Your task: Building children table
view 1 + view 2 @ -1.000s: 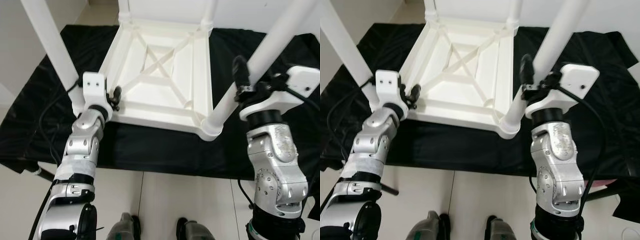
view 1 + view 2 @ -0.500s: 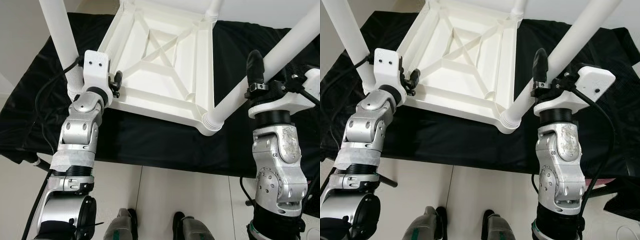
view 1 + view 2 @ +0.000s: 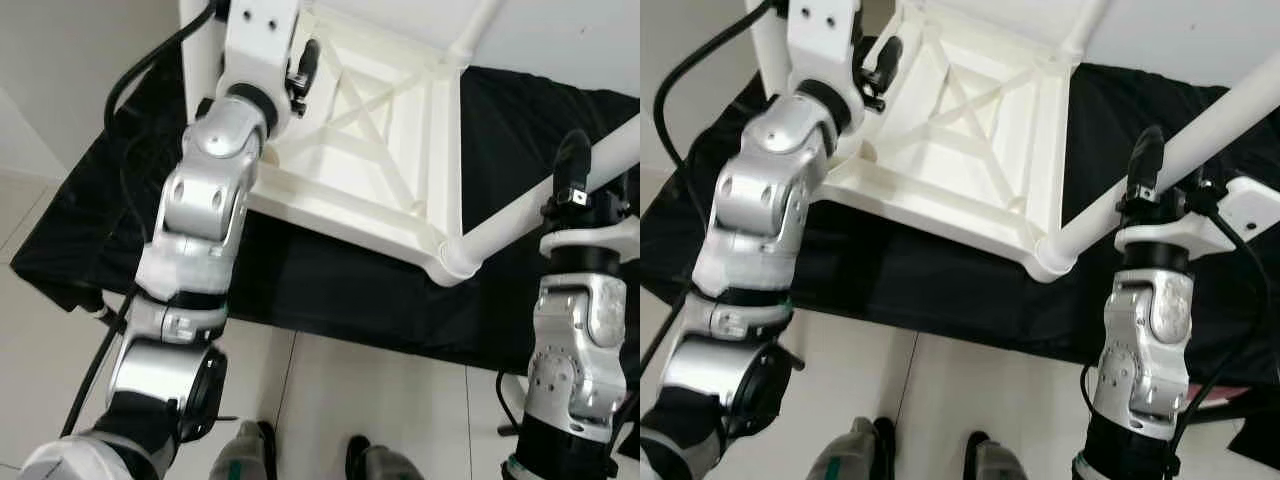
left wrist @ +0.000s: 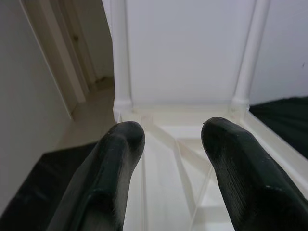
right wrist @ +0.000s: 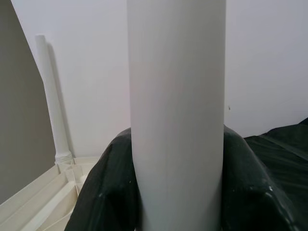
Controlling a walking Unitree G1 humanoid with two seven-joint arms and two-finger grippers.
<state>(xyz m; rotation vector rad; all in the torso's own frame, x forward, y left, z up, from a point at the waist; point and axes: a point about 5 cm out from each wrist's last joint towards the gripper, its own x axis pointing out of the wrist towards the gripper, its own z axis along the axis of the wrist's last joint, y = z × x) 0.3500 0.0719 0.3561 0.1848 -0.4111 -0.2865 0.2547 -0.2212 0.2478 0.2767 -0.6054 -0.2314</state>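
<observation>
1. we are working on the white children's table (image 3: 370,130), which is lying upside down on a black cloth (image 3: 330,290) spread over a raised work surface, its ribbed underside facing up.
2. our right gripper (image 3: 1143,172) is clamping the near right leg (image 3: 1160,175); in the right wrist view both fingers (image 5: 103,192) are pressing against that leg.
3. our left gripper (image 4: 168,139) is hovering over the near left part of the frame, fingers spread and holding nothing.
4. to do this step well, we judge we should be keeping the leg in line with its corner socket (image 3: 1050,255) while seating it, and steadying the frame with the free gripper.
5. we are counting one table and four legs.
</observation>
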